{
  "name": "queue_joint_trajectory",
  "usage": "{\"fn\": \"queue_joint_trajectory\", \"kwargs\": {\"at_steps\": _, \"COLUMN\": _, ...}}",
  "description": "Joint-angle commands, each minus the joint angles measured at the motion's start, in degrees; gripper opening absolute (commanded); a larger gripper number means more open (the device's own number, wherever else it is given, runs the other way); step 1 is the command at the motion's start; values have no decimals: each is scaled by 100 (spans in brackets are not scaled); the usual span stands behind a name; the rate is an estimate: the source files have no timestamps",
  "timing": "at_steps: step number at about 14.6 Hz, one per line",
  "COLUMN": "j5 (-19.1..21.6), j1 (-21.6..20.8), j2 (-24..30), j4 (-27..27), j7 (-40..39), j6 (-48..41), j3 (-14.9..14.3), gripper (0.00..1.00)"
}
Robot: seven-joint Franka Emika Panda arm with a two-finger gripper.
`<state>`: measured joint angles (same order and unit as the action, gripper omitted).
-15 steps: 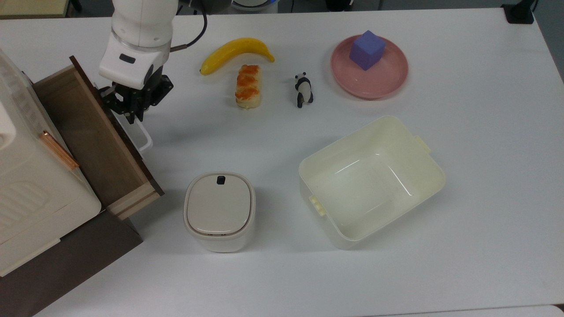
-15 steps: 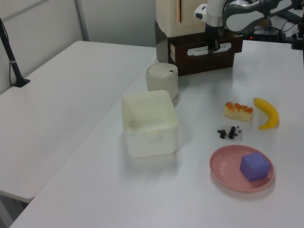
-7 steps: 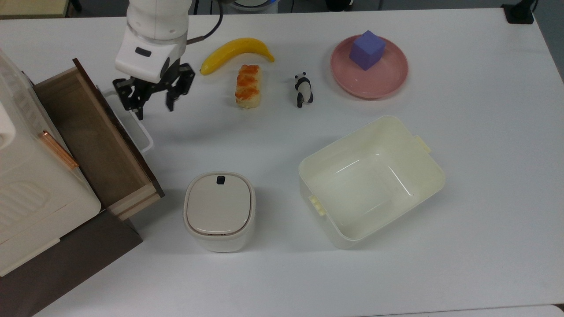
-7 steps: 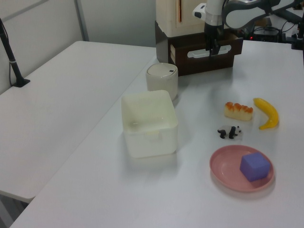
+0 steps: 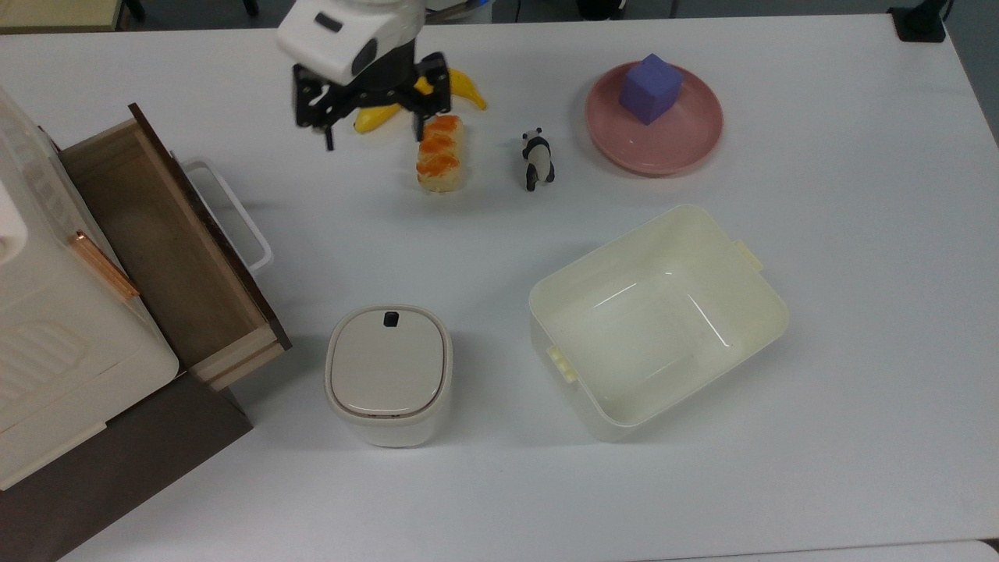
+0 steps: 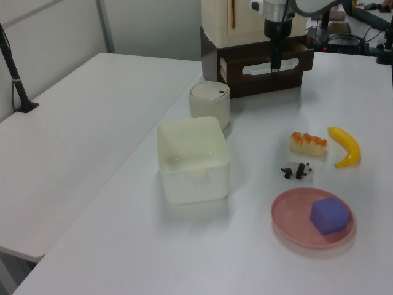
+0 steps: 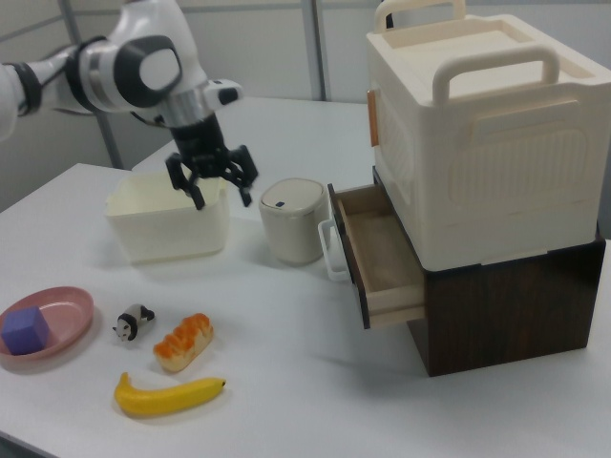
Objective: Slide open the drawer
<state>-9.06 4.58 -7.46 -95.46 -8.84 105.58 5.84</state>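
Note:
The drawer stands pulled out of the dark cabinet, its brown inside showing, at the top view's left. Its dark front panel carries a white loop handle, which nothing holds. My gripper is open with nothing between its fingers. It hangs above the table over the banana, well off to the top view's right of the handle. In the right view the gripper is in front of the cream bin and to the right view's left of the drawer.
A banana, a bread piece and a panda figure lie near the gripper. A pink plate holds a purple cube. The cream bin and a lidded container stand mid-table. A cream-white appliance tops the cabinet.
The gripper opened, let go of the white handle and moved up and toward the top view's right, over the banana. The drawer has stayed pulled out.

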Motion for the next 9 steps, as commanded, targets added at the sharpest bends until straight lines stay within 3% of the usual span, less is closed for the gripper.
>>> {"fn": "queue_joint_trajectory", "kwargs": {"at_steps": 1, "j5": 238, "j1": -352, "j2": 341, "j4": 115, "j7": 1259, "j6": -370, "j3": -153, "gripper": 100}}
{"fn": "queue_joint_trajectory", "kwargs": {"at_steps": 5, "j5": 334, "j1": -327, "j2": 526, "j4": 115, "j7": 1798, "j6": -696, "j3": -206, "gripper": 100}}
{"fn": "queue_joint_trajectory", "kwargs": {"at_steps": 9, "j5": 423, "j1": -318, "j2": 527, "j4": 133, "j7": 1755, "j6": -758, "j3": -206, "gripper": 100}}
